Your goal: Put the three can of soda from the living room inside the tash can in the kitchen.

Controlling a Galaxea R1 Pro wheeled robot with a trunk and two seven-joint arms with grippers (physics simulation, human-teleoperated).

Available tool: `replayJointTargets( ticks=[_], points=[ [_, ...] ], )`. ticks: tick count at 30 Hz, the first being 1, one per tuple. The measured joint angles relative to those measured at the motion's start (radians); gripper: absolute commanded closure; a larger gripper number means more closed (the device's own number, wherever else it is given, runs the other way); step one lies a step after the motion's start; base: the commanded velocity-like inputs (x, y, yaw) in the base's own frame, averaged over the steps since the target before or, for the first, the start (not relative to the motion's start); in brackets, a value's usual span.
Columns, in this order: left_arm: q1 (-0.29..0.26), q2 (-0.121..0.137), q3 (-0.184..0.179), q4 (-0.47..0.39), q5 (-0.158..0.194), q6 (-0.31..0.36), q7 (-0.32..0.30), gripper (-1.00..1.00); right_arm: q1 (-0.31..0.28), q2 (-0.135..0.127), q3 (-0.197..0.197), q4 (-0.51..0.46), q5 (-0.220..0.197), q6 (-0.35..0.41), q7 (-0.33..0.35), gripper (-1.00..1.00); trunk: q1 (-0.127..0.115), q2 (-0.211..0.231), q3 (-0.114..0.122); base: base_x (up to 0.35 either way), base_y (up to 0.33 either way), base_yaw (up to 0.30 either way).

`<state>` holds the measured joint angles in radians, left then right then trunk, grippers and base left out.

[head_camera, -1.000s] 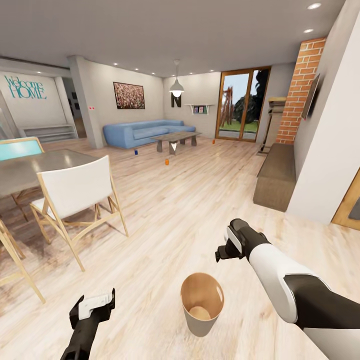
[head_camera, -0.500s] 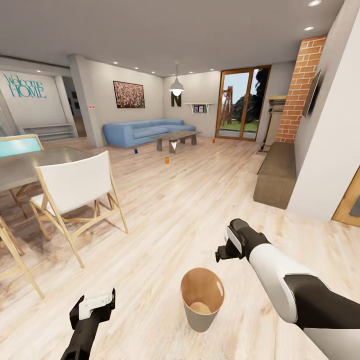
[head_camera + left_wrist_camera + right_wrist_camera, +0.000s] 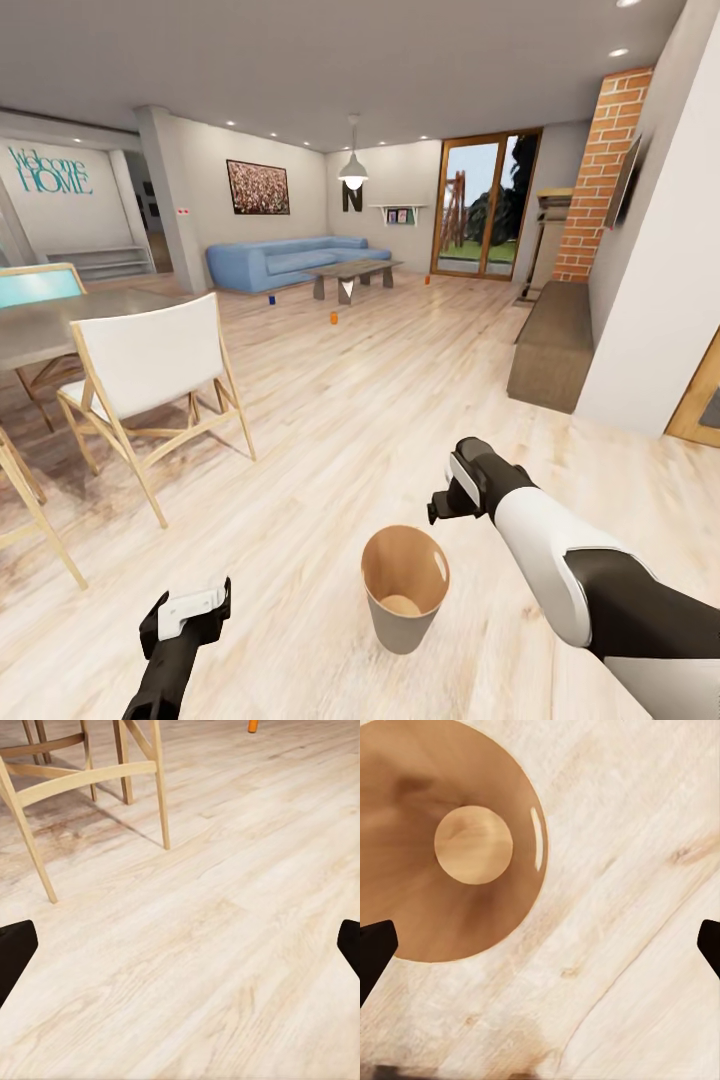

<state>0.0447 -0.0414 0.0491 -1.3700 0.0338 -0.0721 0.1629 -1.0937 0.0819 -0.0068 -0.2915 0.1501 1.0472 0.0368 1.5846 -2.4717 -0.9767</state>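
The grey tash can stands upright on the wood floor just ahead of me, with nothing inside it. My right gripper hovers open just right of and above its rim, and the right wrist view looks down into the tan inside between the open right gripper. My left gripper hangs open at the lower left over bare floor. Far off in the living room, a blue can of soda and two orange ones stand on the floor by the low table.
A white folding chair and a grey dining table stand at the left; the chair's legs show in the left wrist view. A brown bench lines the right wall. The blue sofa sits at the far end.
The whole view has shifted slightly, so the camera has moved a little. Both arms keep the same pose and both grippers stay open.
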Motion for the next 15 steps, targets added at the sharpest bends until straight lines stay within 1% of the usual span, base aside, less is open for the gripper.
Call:
replayJointTargets(
  ticks=[1,2,6,15],
  points=[
    [0.0,0.0,0.0,0.0,0.0,0.0,0.0,-1.0,0.0,0.002,0.001,-0.001,0.0,0.0,0.0,-1.0,0.004,-0.007,-0.003,0.0,0.0,0.0],
    [0.0,0.0,0.0,0.0,0.0,0.0,0.0,-1.0,0.0,0.007,0.002,-0.002,0.0,0.0,-0.001,-1.0,0.004,-0.007,-0.003,0.0,0.0,0.0],
    [0.0,0.0,0.0,0.0,0.0,0.0,0.001,-1.0,0.0,0.014,0.005,-0.004,0.002,0.0,-0.001,-1.0,0.004,-0.007,-0.003,0.0,0.0,0.0],
    [0.0,0.0,0.0,0.0,0.0,0.0,-0.002,-1.0,0.0,0.018,0.018,-0.005,0.003,0.0,-0.001,-1.0,0.004,-0.007,-0.003,0.009,0.003,0.0]
  ],
)
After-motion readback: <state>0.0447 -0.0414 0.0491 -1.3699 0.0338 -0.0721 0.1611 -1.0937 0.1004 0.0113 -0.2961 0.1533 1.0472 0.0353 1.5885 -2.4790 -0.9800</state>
